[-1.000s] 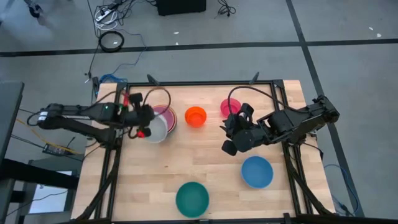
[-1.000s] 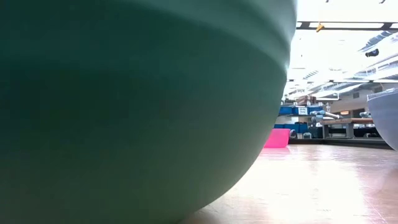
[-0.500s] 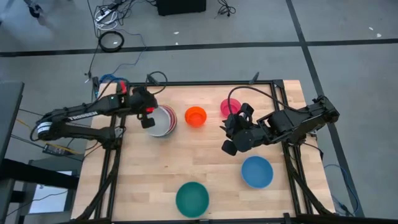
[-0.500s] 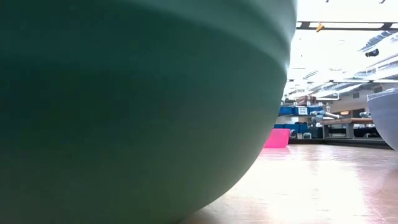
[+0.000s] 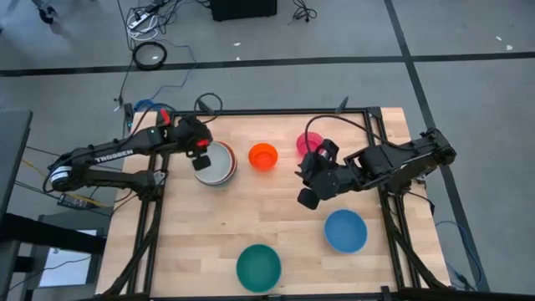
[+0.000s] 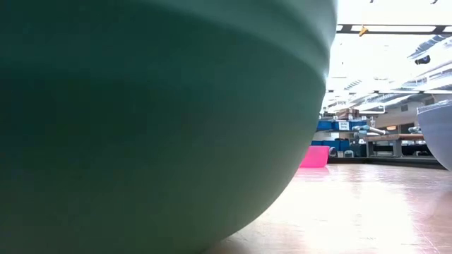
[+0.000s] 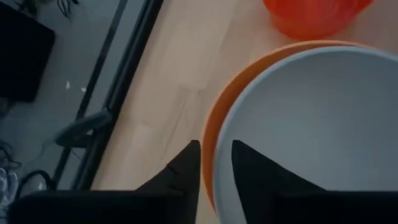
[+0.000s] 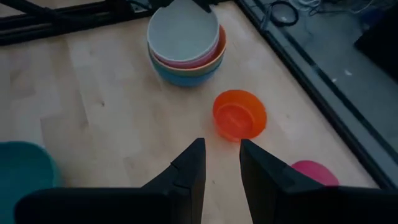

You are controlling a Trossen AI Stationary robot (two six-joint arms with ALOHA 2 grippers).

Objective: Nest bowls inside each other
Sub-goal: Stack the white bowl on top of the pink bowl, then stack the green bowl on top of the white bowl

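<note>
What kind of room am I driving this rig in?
Probably a lab or workshop: a wooden table in a black frame on grey concrete, cables loose on the floor, and shelving with blue bins behind.

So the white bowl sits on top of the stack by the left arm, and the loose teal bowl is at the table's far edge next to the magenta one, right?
Not quite. The white bowl does top the stack by the left tool, but the high view shows the teal bowl alone at the near edge, well away from the magenta bowl at the far edge.
</note>
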